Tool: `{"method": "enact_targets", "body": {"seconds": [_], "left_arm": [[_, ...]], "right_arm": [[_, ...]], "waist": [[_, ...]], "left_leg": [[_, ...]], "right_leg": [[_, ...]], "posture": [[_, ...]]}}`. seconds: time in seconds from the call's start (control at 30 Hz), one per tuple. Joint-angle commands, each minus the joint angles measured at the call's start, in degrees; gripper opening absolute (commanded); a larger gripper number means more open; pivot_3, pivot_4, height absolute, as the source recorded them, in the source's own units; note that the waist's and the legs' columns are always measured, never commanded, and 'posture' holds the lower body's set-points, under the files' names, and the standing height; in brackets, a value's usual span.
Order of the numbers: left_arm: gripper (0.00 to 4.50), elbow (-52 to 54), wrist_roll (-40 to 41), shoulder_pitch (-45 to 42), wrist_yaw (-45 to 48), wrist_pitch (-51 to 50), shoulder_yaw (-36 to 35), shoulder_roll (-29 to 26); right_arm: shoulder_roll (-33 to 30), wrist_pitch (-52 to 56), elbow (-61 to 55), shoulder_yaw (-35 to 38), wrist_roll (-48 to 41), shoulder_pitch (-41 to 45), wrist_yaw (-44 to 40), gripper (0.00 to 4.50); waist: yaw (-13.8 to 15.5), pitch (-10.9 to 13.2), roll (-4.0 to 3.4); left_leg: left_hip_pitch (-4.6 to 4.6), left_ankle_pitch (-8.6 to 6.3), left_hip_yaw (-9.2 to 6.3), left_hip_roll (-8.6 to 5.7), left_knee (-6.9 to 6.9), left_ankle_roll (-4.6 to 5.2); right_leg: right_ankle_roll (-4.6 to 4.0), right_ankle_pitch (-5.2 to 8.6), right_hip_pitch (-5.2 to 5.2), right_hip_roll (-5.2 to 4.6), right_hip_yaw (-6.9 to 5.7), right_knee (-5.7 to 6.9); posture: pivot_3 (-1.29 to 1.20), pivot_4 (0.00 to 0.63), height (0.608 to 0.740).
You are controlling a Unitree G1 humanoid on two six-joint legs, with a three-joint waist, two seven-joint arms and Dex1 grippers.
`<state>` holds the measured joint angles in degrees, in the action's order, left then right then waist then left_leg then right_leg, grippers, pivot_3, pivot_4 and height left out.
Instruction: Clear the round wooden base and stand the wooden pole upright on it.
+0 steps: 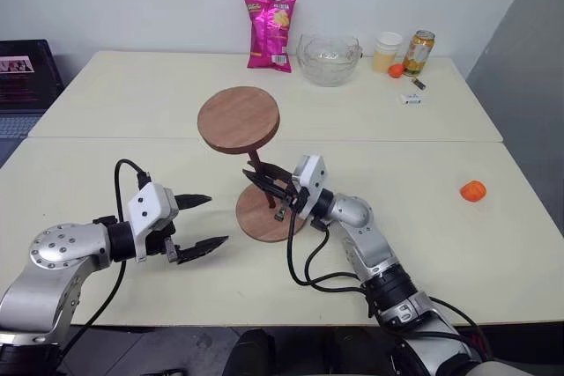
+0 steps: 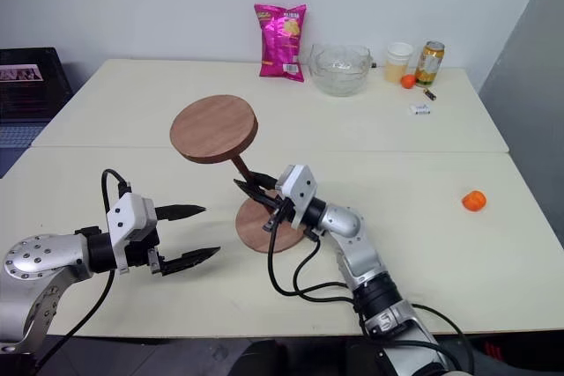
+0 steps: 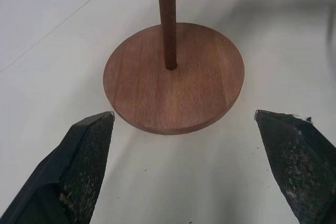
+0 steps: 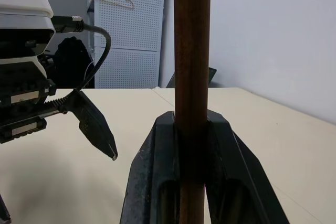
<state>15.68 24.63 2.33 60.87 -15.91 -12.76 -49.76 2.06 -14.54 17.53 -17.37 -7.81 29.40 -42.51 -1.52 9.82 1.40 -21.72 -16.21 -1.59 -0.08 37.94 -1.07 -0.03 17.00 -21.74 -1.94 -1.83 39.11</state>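
The round wooden base (image 1: 254, 220) lies flat on the near table. The wooden pole (image 1: 255, 163) rises from its centre, leaning slightly, with its round disc (image 1: 238, 120) at the top end. In the left wrist view the rod (image 3: 167, 19) meets the base (image 3: 199, 93) at the centre hole. My right gripper (image 1: 264, 184) is shut on the rod around its middle, well above the base; the right wrist view has its fingers (image 4: 157, 182) clamped around the pole (image 4: 192, 51). To the left of the base, apart from it, my left gripper (image 1: 216, 219) stands open and holds nothing.
At the back of the far table stand a pink snack bag (image 1: 270, 33), a glass bowl (image 1: 329, 59), a cup (image 1: 386, 50) and a can (image 1: 419, 50). An orange object (image 1: 473, 190) lies at the right. A seam (image 1: 397, 141) joins the two tables.
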Motion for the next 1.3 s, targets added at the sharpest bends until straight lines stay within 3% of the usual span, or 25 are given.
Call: {"method": "enact_targets", "body": {"seconds": [0.03, 0.47, 0.83, 1.3], "left_arm": [[4.50, 0.03, -0.16, 0.30, 0.66, 1.25, -0.51, -0.26], [4.50, -0.63, -0.54, 0.23, 1.09, 1.99, -0.38, -0.01], [4.50, 1.22, -0.04, -0.55, 0.30, 0.13, -0.24, -0.28], [4.50, 1.32, 0.62, -1.53, 0.38, -1.34, -0.85, -0.44]], "right_arm": [[-1.14, 4.23, 0.97, -1.51, 1.74, -2.31, 0.25, 0.25], [-2.91, 9.21, 1.34, -2.21, 2.62, -2.11, 1.29, 0.25], [-4.34, 13.09, 5.54, -0.44, 2.31, -1.92, 3.52, 0.25], [-5.89, 11.84, 8.73, 0.64, 2.25, -3.12, 3.61, 0.25]], "waist": [[0.00, 0.00, 0.00], [0.04, -0.49, -0.16], [0.16, -0.59, -0.35], [1.15, -1.08, -0.41]], "left_leg": [[0.00, 0.00, 0.00, 0.00, 0.00, 0.00], [0.11, -0.01, 0.00, 0.00, -0.02, 0.01], [0.74, -0.04, 0.00, -0.01, -0.16, 0.04], [0.88, -0.12, 0.01, -0.03, -0.16, 0.16]], "right_leg": [[0.00, 0.00, 0.00, 0.00, 0.00, 0.00], [-0.01, 0.01, 0.11, -0.01, 0.00, -0.03], [-0.05, 0.06, 0.46, -0.03, 0.00, -0.12], [-0.06, 0.06, 0.57, -0.10, 0.00, -0.14]], "posture": [[0.00, 0.150, 0.740], [0.00, 0.150, 0.740], [0.00, 0.150, 0.740], [0.00, 0.150, 0.740]]}}
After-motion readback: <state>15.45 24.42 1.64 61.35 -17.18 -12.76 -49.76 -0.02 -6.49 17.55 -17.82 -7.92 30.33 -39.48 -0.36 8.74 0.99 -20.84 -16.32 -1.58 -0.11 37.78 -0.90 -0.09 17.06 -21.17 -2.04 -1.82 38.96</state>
